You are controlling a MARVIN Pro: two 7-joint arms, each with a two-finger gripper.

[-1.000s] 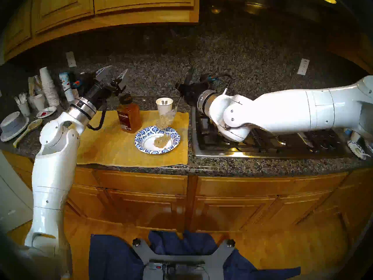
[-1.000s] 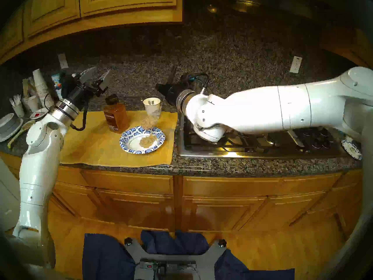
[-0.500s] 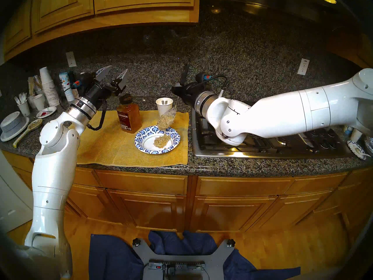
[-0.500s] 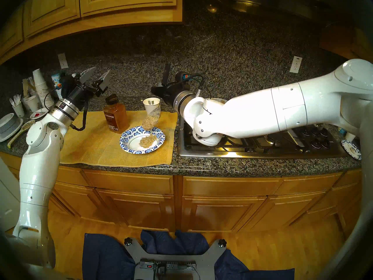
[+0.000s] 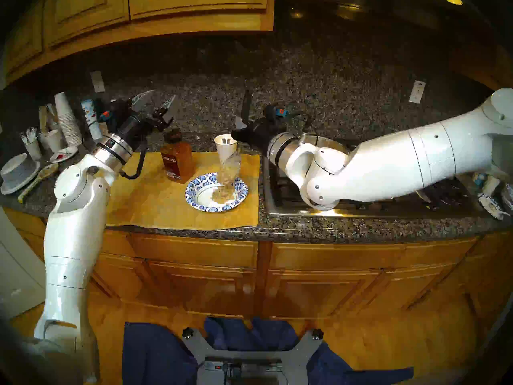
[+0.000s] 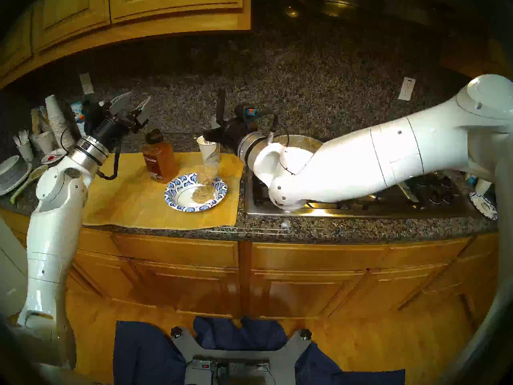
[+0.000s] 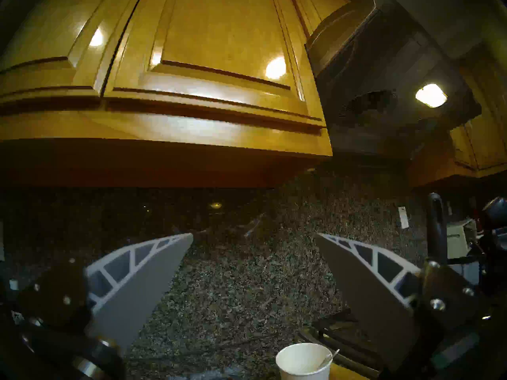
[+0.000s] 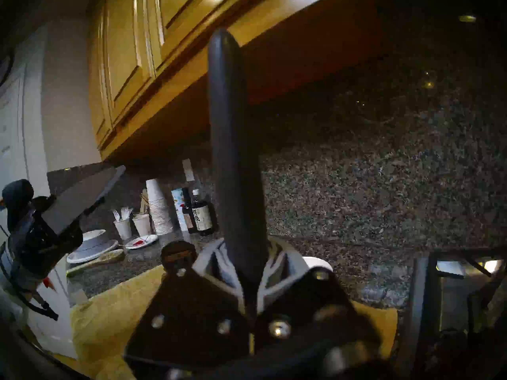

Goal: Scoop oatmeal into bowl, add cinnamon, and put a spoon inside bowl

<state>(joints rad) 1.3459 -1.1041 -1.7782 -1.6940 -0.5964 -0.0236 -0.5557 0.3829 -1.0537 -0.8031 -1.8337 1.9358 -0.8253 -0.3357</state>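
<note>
The blue-and-white paper bowl (image 5: 192,193) (image 6: 172,193) sits on the yellow mat and holds a heap of tan oatmeal (image 5: 221,197) (image 6: 202,196). My right gripper (image 5: 241,126) (image 6: 217,125) (image 8: 252,289) is shut on the dark handle of a metal ladle (image 5: 246,103) (image 8: 233,151). The ladle's scoop (image 5: 231,163) is tipped steeply over the bowl's far rim, blurred, with oatmeal sliding out. The cinnamon bottle (image 5: 177,160) (image 6: 159,160) stands left of the bowl. White spoon handles (image 5: 225,139) stand in a paper cup (image 5: 226,149) (image 7: 301,361). My left gripper (image 5: 156,102) (image 7: 252,261) is open and empty, raised behind the cinnamon.
A steel pot (image 5: 329,142) sits on the stove (image 5: 361,206) behind my right arm. Stacked cups (image 5: 66,117), plain stacked bowls (image 5: 18,172), a speckled spoon (image 5: 39,178) and dark bottles (image 8: 201,215) crowd the far left counter. A patterned plate (image 5: 492,206) lies at the far right.
My right wrist has rolled and moved left, tipping the ladle's scoop steeper over the bowl; oatmeal is sliding out. The wrist end of the right forearm has dropped forward, baring the pot. The left arm has not moved.
</note>
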